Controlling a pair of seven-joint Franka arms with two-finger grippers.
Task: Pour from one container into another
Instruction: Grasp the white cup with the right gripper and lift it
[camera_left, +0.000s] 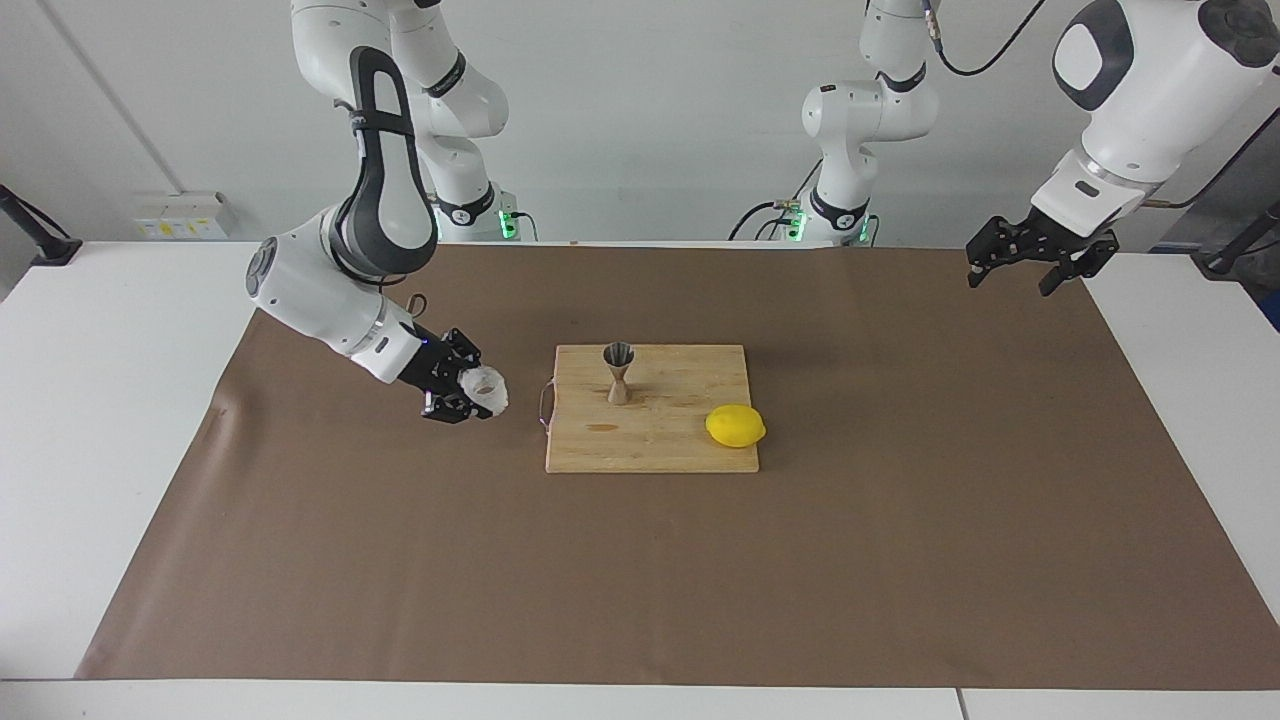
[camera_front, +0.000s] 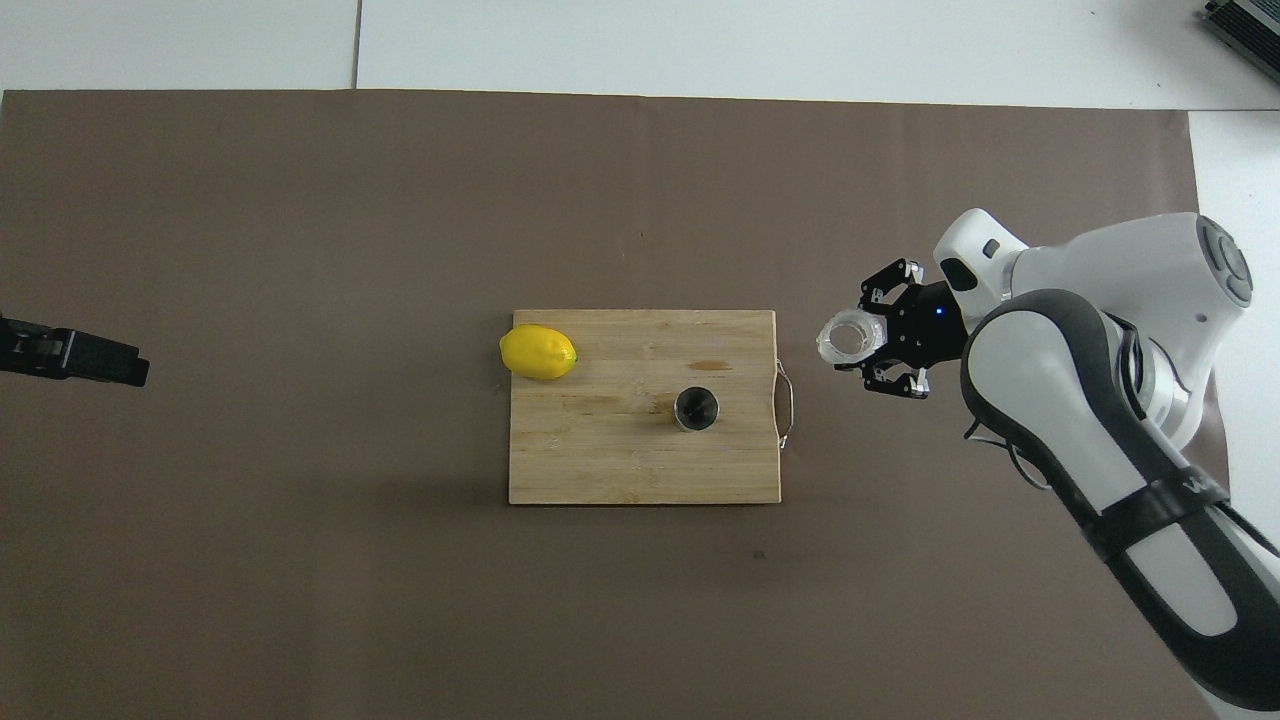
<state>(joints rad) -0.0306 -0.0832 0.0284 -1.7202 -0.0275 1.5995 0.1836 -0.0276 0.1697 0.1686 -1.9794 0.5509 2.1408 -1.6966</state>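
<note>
My right gripper (camera_left: 472, 394) (camera_front: 866, 341) is shut on the small translucent whitish cup (camera_left: 488, 390) (camera_front: 847, 337). It holds the cup roughly upright, mouth up, over the brown mat just off the handle end of the cutting board (camera_left: 660, 445) (camera_front: 600, 455). The steel hourglass jigger (camera_left: 619, 372) (camera_front: 696, 409) stands upright on the board, toward that handle end. My left gripper (camera_left: 1012, 277) (camera_front: 118, 363) hangs open and holds nothing, high over the mat's edge at the left arm's end of the table.
A yellow lemon (camera_left: 735, 426) (camera_front: 538, 352) lies on the board's corner toward the left arm's end, farther from the robots than the jigger. A metal handle (camera_left: 545, 403) (camera_front: 786, 404) sticks out of the board toward the cup. The brown mat (camera_left: 640, 580) covers the table.
</note>
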